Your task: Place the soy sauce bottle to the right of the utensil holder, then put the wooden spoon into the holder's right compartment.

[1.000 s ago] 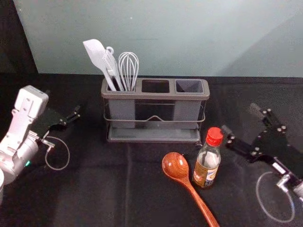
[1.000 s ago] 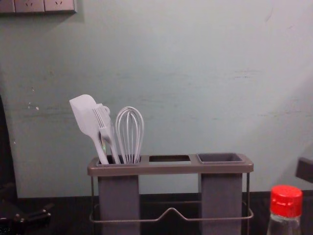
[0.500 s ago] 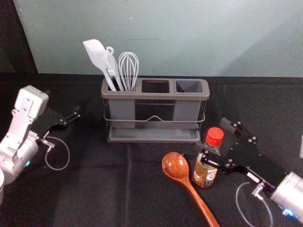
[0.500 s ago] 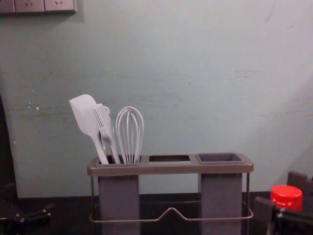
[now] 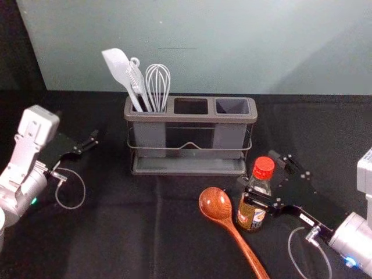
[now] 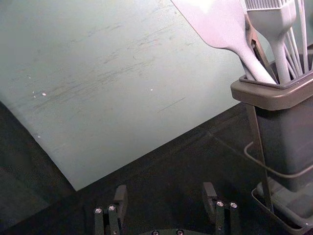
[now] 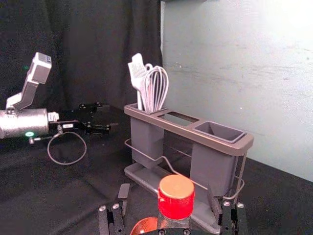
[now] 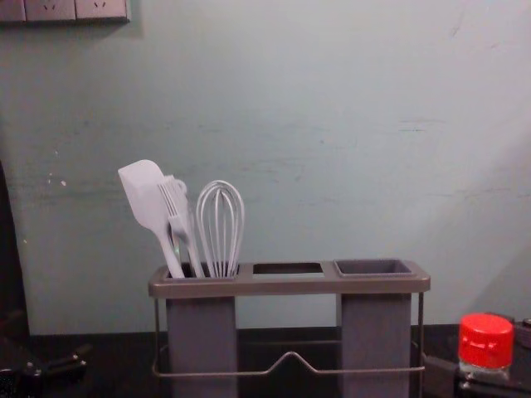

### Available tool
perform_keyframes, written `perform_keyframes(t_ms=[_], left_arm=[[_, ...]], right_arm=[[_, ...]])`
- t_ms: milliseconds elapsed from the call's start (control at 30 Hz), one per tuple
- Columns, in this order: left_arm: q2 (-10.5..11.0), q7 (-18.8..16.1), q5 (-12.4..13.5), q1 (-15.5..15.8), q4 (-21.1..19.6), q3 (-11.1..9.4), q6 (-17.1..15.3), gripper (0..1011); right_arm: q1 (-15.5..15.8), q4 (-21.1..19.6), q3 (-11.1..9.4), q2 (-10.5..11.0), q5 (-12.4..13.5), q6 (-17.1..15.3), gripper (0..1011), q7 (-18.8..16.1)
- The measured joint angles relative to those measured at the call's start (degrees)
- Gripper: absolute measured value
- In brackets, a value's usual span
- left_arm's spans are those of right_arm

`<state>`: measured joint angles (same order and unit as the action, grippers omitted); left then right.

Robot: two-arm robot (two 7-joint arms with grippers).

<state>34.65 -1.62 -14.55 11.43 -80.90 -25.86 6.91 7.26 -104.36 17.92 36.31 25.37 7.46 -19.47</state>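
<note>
You're now straddling the soy sauce bottle (image 5: pixel 251 216) with the right gripper (image 5: pixel 257 168) wide, previously alongside; bottle is standing beside the wooden spoon (image 5: pixel 216 204), near the utensil holder (image 5: pixel 192 118); you're probably gripping next; left gripper (image 6: pixel 165 188) is idling leftward, spread.

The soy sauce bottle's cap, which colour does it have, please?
The cap is red, best seen in the head view.

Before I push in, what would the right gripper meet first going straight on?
Most likely the soy sauce bottle, which stands between the fingers of the open right gripper; how far it is from the palm is unclear.
</note>
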Motion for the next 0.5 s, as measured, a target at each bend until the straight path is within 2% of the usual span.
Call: perform_keyframes(t_ms=[500], left_arm=[[0.0, 0.0, 0.0, 0.0, 0.0, 0.0, 0.0, 1005]], right_arm=[[0.94, -0.1, -2.05, -1.74, -0.89, -0.39, 994, -1.26]])
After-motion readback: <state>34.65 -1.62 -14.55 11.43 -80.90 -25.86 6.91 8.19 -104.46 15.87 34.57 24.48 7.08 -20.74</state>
